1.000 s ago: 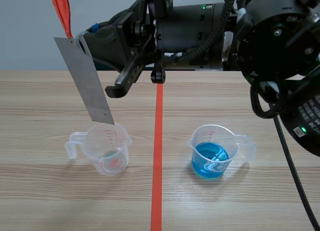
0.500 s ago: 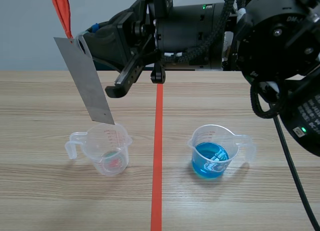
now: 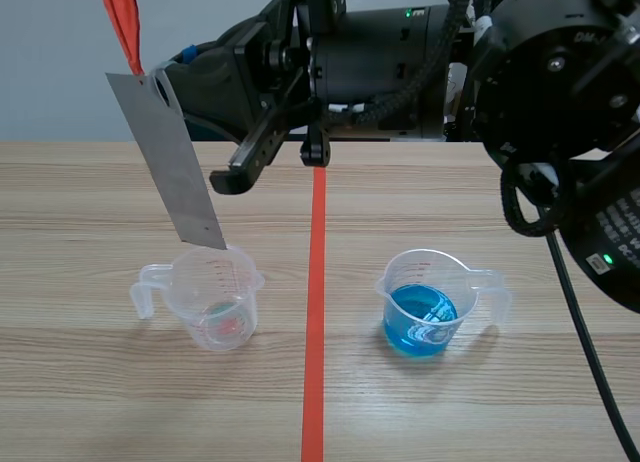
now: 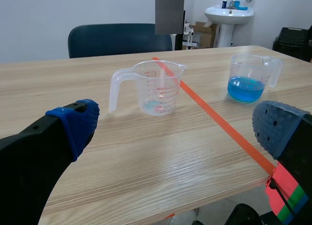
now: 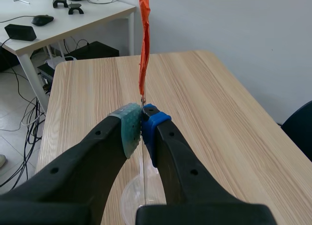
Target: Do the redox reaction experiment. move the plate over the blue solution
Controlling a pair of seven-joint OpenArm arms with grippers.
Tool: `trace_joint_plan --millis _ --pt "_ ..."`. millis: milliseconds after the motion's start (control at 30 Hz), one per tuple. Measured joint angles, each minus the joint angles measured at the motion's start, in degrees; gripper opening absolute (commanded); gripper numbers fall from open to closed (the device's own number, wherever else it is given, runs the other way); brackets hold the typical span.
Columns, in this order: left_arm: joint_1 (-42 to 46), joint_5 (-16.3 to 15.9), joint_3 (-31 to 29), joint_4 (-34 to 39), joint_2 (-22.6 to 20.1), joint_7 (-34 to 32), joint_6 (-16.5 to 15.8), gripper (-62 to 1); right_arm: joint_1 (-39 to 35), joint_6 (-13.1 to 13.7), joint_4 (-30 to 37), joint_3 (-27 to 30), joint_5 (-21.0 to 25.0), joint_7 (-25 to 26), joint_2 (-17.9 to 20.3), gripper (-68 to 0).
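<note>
The right tool (image 5: pixel 141 122) clamps the plate (image 3: pixel 170 162) at its top, so the lower end hangs free for dipping, over the clear beaker (image 3: pixel 218 300). The blue solution (image 3: pixel 420 320) sits at that beaker's 3 o'clock. The left tool (image 4: pixel 178 125) gapes.

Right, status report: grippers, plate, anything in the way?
Left gripper open. Right gripper shut on plate, above clear beaker, not blue beaker. Only tape between them.

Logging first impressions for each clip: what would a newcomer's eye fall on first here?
First the grey metal plate, hanging tilted with an orange ribbon rising from its top, pinched near that top by the right arm's fingers above the nearly empty clear measuring cup left of the tape line. Then the vivid blue solution in the matching cup right of the line.
</note>
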Motion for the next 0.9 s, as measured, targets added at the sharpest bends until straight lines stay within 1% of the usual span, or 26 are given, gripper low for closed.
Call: trace_joint_plan --millis 167,267,300,333,367,400,700,800,900 --pt "0.0 0.0 0.0 0.0 0.0 0.0 0.0 1.4 0.0 0.0 0.0 1.2 0.7 0.0 0.0 -66.9" --pt "0.0 0.0 0.0 0.0 0.0 0.0 0.0 1.4 0.0 0.5 0.0 3.9 3.0 0.0 0.2 -66.9" --pt "0.0 0.0 0.0 0.0 0.0 0.0 0.0 1.4 0.0 0.6 0.0 4.7 3.8 0.0 0.8 -66.9" --pt "0.0 0.0 0.0 0.0 0.0 0.0 0.0 1.4 0.0 1.2 0.0 5.3 4.3 0.0 1.6 -66.9" --pt "0.0 0.0 0.0 0.0 0.0 0.0 0.0 1.4 0.0 2.1 0.0 5.8 5.2 -0.1 2.6 -66.9" --pt "0.0 0.0 0.0 0.0 0.0 0.0 0.0 1.4 0.0 2.1 0.0 6.3 6.4 -0.1 3.8 -66.9" --pt "0.0 0.0 0.0 0.0 0.0 0.0 0.0 1.4 0.0 2.0 0.0 10.3 16.3 -0.1 14.6 -66.9" --pt "0.0 0.0 0.0 0.0 0.0 0.0 0.0 1.4 0.0 1.9 0.0 10.8 19.8 -0.1 18.9 -66.9" --pt "0.0 0.0 0.0 0.0 0.0 0.0 0.0 1.4 0.0 1.9 0.0 10.8 22.3 0.1 23.0 -66.9"
